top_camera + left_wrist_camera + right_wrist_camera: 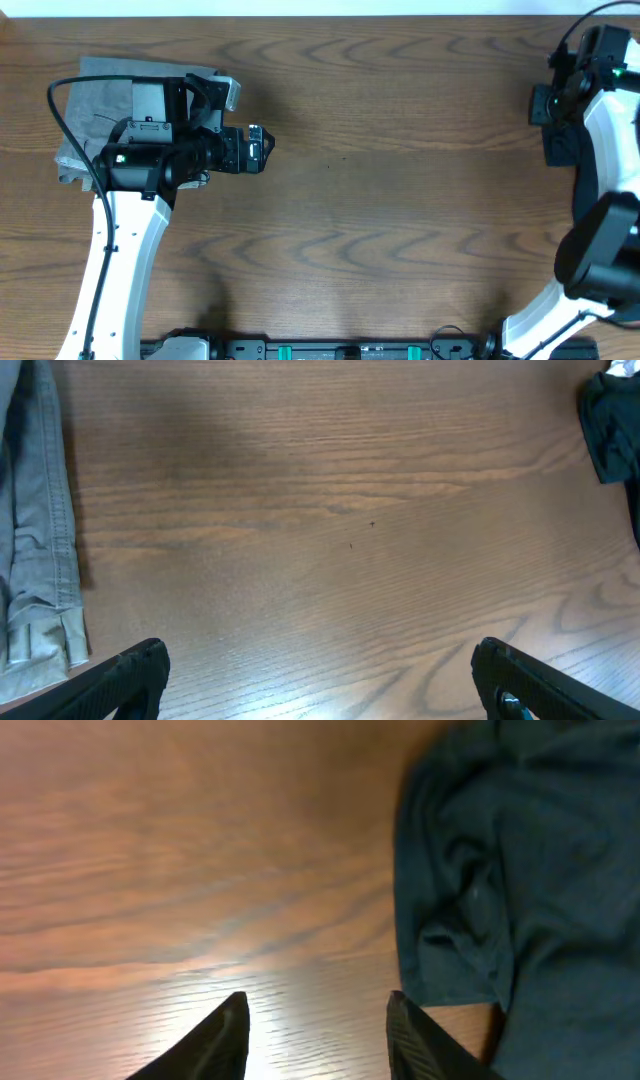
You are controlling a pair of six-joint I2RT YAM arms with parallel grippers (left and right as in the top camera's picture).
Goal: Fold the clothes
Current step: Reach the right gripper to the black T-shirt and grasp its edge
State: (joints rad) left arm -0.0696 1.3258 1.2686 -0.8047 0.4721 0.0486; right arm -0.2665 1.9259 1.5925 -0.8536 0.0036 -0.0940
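Folded grey trousers (pixel 100 90) lie at the table's far left, partly under my left arm; their seamed edge shows in the left wrist view (pixel 35 510). My left gripper (pixel 255 148) is open and empty, fingers wide apart (pixel 320 685) above bare wood to the right of the trousers. A dark crumpled T-shirt (pixel 510 870) lies just right of my right gripper (pixel 318 1025), which is closing and empty over bare wood. The shirt also shows in the left wrist view (pixel 610 420). In the overhead view the shirt is partly hidden by my right arm (pixel 557 140). No white garment is in view.
The brown wooden table (pixel 400 200) fills the view. Its far edge runs along the top of the overhead view. Both arm bases stand at the near edge.
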